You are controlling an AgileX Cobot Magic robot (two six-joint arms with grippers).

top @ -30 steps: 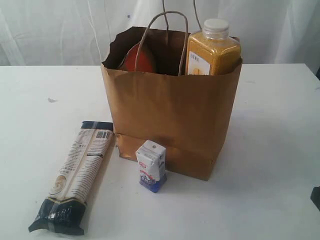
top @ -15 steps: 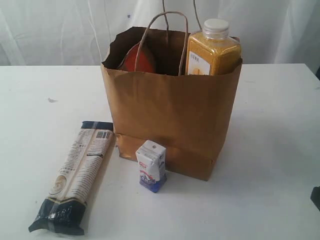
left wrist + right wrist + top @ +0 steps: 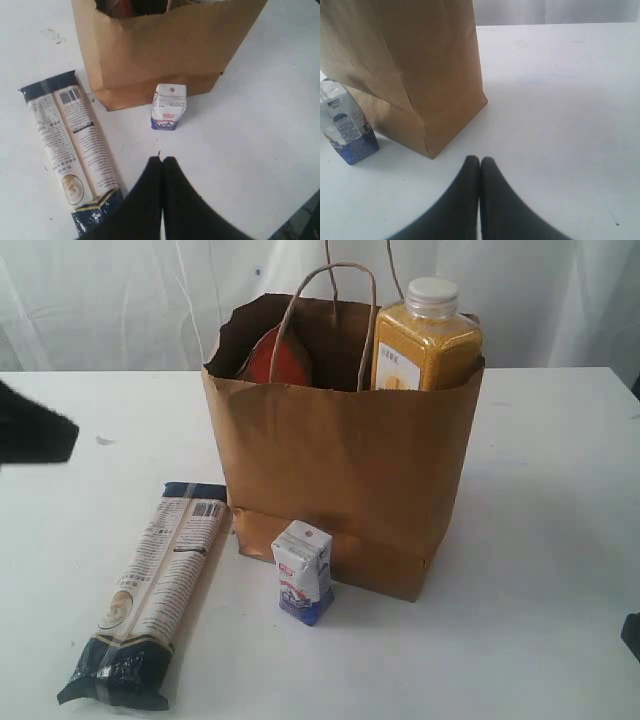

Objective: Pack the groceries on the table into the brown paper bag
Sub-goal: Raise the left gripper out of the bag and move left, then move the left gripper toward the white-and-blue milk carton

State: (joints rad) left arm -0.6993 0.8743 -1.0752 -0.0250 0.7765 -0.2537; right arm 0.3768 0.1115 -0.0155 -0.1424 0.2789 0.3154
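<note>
Your exterior view shows the juice bottle (image 3: pixel 425 340) in the brown paper bag (image 3: pixel 340 470). Only the wrist views show your left gripper (image 3: pixel 162 161) and right gripper (image 3: pixel 480 161) pinched together, empty. The carton (image 3: pixel 303 572) and pasta packet (image 3: pixel 160 585) lie on the table (image 3: pixel 540 490).

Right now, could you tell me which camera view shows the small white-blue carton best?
The exterior view: the small white-blue carton stands whole and upright before the brown paper bag, its printed sides visible. The left wrist view also shows it whole, but from above. The right wrist view cuts it off at the picture's edge.
</note>
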